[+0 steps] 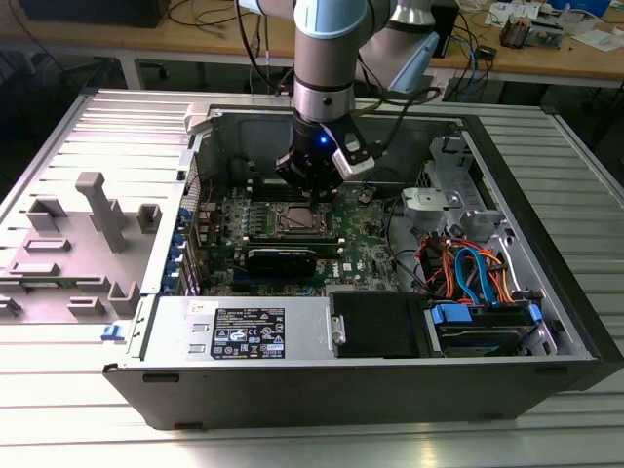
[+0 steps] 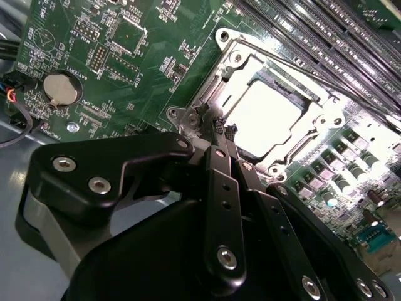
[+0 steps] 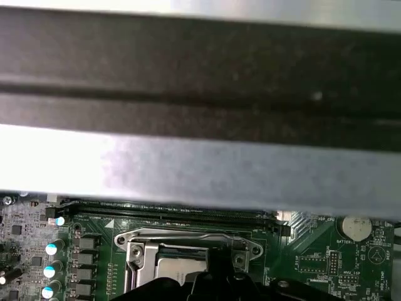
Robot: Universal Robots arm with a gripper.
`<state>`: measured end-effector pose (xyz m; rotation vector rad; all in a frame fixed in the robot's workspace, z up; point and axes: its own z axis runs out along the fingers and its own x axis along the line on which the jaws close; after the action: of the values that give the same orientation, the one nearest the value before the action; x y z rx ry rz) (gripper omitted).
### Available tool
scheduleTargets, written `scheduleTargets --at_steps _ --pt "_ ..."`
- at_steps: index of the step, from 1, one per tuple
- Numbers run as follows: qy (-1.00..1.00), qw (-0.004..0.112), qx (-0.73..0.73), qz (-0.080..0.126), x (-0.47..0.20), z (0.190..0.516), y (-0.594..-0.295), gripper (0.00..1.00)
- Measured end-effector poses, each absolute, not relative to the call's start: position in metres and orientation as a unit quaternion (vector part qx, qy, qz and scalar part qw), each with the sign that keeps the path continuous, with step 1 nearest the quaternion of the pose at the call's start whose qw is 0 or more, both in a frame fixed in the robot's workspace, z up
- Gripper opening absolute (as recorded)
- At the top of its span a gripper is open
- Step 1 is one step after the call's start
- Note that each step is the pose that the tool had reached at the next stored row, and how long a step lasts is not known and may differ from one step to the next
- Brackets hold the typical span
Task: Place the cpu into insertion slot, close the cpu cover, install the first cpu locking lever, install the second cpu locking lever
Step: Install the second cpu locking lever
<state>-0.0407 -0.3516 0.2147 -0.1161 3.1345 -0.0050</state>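
Silvery, the cpu cover [image 2: 263, 81] is lying flat over the cpu [image 2: 266, 116], seated square in the insertion slot near the motherboard's [image 2: 125, 63] middle. Closed and empty, the gripper [image 2: 220, 128] is pressing by the cover's corner; slipping off the thin locking lever [image 2: 285, 63], running along the frame's edge, could scrape the board.

Lab, cable-strewn workbench [image 1: 546, 54], open computer case [image 1: 322, 322]

the exterior view looks down from high in front onto the whole open computer case [image 1: 546, 375], while both wrist views ride close above the motherboard [image 2: 119, 69], sharing the cpu cover [image 2: 210, 94] [image 3: 188, 241] [image 1: 300, 219].
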Motion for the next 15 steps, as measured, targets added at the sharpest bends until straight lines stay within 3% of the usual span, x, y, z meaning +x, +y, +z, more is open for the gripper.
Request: scheduleTargets --at_steps 15 --pt "0.999 0.002 -0.037 -0.002 -0.04 0.23 -0.357 0.11"
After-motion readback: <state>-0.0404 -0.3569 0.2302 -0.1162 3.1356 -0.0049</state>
